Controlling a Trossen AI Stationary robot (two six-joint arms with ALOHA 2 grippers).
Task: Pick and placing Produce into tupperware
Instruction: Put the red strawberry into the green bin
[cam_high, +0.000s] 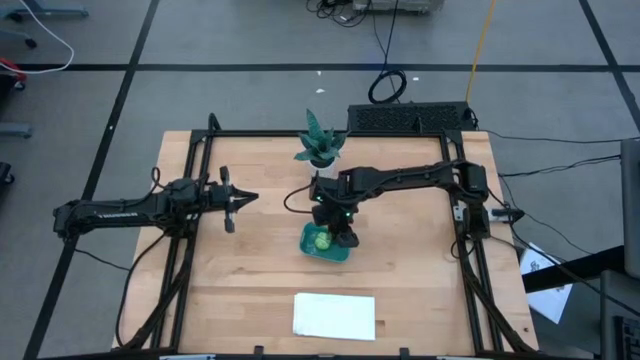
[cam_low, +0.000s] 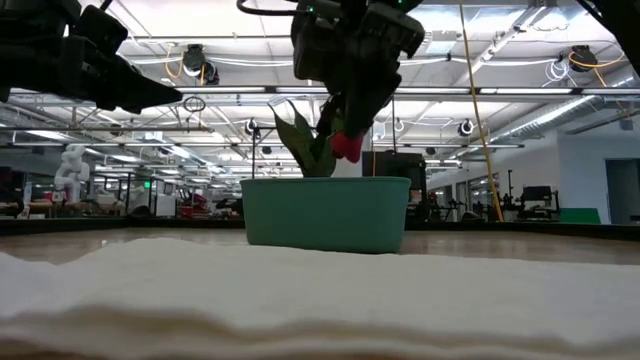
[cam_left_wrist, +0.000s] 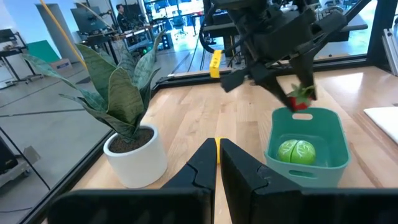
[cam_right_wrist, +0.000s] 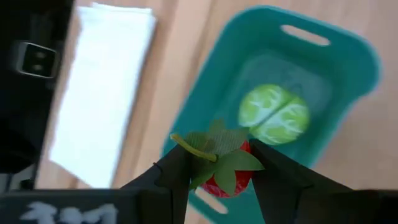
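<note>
The teal tupperware (cam_high: 327, 250) stands mid-table with a round light-green piece (cam_right_wrist: 273, 115) lying on its floor. My right gripper (cam_right_wrist: 221, 171) hovers over the tupperware (cam_left_wrist: 314, 124), shut on a small dark red piece with green leaves (cam_left_wrist: 300, 101). In the low view that red piece (cam_low: 347, 147) hangs above the tupperware's rim (cam_low: 325, 181). My left gripper (cam_high: 232, 199) waits at the table's left, shut and holding nothing. My right gripper pinches the red piece's body (cam_right_wrist: 244, 180) between its two fingers, one on each side. Its leafy top (cam_right_wrist: 214, 146) faces the wrist camera. The fingers slant downward from above. The piece is lifted clear, above the tupperware's inside.
A spiky potted plant (cam_high: 320, 142) stands just beyond the tupperware, toward the table's far edge. A white flat sheet (cam_high: 334, 315) lies near the front edge. Bare wood (cam_high: 250, 270) shows between the left arm and the tupperware.
</note>
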